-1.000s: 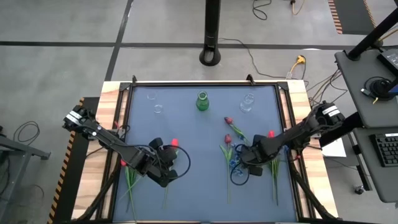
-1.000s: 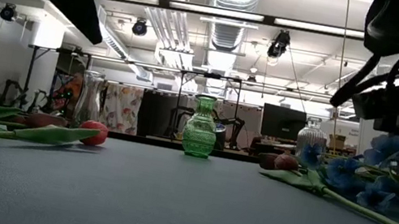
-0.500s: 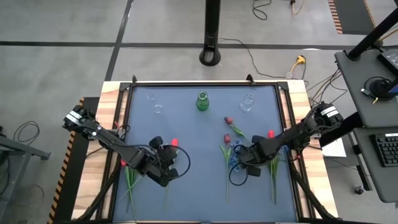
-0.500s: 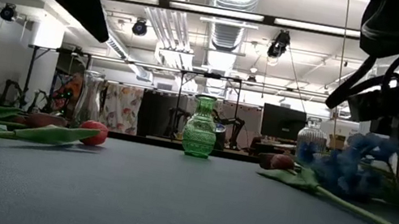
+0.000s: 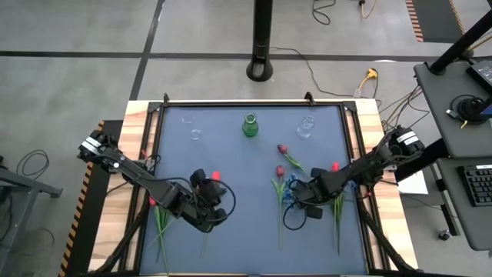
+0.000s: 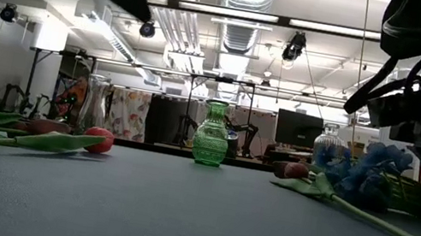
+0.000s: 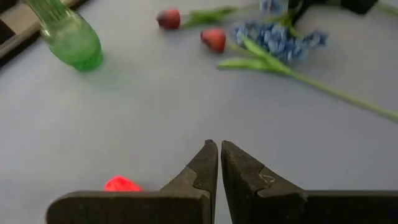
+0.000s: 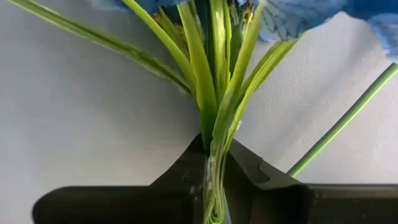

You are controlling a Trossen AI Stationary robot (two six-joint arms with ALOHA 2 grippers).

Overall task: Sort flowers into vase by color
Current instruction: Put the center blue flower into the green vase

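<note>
Blue-grey desk [image 5: 246,165] seen from above; green glass vase [image 5: 250,125] at far edge, no stems seen in it. Right hand [image 8: 212,177] clenched on blue-blossom sprig [image 5: 290,194], right of centre. Left hand [image 7: 219,163] pinched shut, nothing held, near red tulip [image 5: 216,176]. Remaining flowers lying flat; sorting judged barely begun.
</note>
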